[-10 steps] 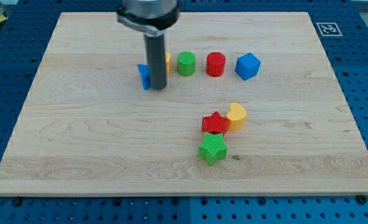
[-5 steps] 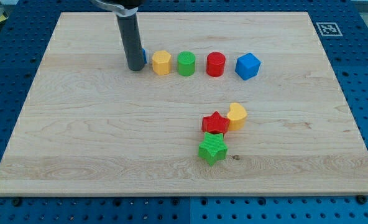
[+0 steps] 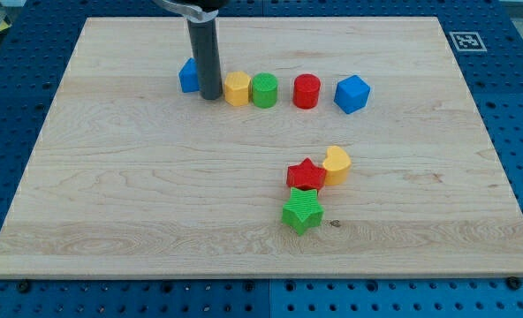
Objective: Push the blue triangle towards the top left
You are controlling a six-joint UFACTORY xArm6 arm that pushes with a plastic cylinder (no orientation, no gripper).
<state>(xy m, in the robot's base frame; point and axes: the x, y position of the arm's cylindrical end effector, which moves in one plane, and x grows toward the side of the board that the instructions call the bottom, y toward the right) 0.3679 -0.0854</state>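
Observation:
The blue triangle (image 3: 189, 76) lies on the wooden board (image 3: 138, 194) in the upper left part of the view. My tip (image 3: 210, 95) stands on the board just to the right of the blue triangle, touching or nearly touching it, between it and the yellow hexagon (image 3: 237, 89). The rod hides the triangle's right edge.
A row runs right from the yellow hexagon: green cylinder (image 3: 264, 90), red cylinder (image 3: 306, 91), blue cube (image 3: 352, 94). Lower down, a yellow heart (image 3: 337, 164), a red star (image 3: 306, 174) and a green star (image 3: 302, 210) sit clustered together.
The blue triangle has moved up and left, from below the row to level with it. My tip went up and left, then came back right, ending on the triangle's right side.

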